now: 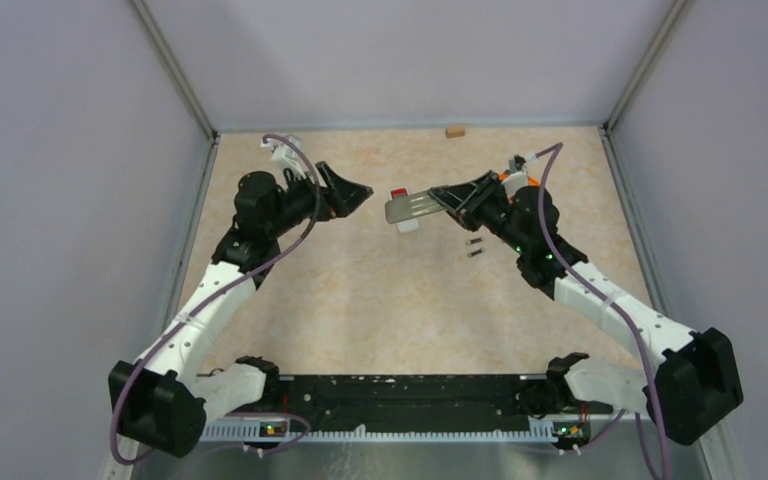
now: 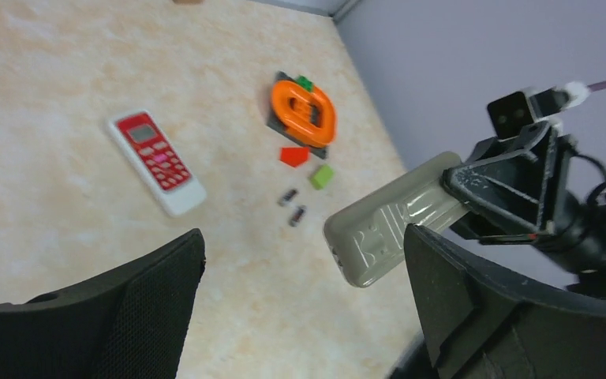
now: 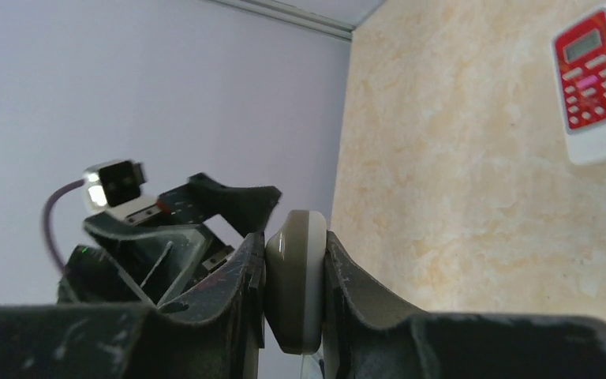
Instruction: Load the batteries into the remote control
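Above the far half of the worktop (image 1: 360, 300), the right pincer (image 3: 295, 253) is clamped on one end of a grey remote (image 2: 387, 225) and holds it clear of the surface. The left pincer (image 1: 358, 196) faces it with fingers spread wide and nothing between them. Two batteries (image 2: 297, 215) lie side by side on the worktop near a green block (image 2: 321, 175) and a red block (image 2: 293, 155), neither yet loaded. The job appears to be at its pick-up stage: the remote is presented, the cells not yet fetched. The next move likely calls for the free left pincer to close on the free end of the grey remote and take it over from the right pincer; whether a cover is off cannot be told. The remote's long axis runs left to right across the overhead view, roughly level, free end pointing at the left arm. The batteries lie parallel along much the same line. A red remote (image 2: 156, 162) lies flat on the worktop under that free end.
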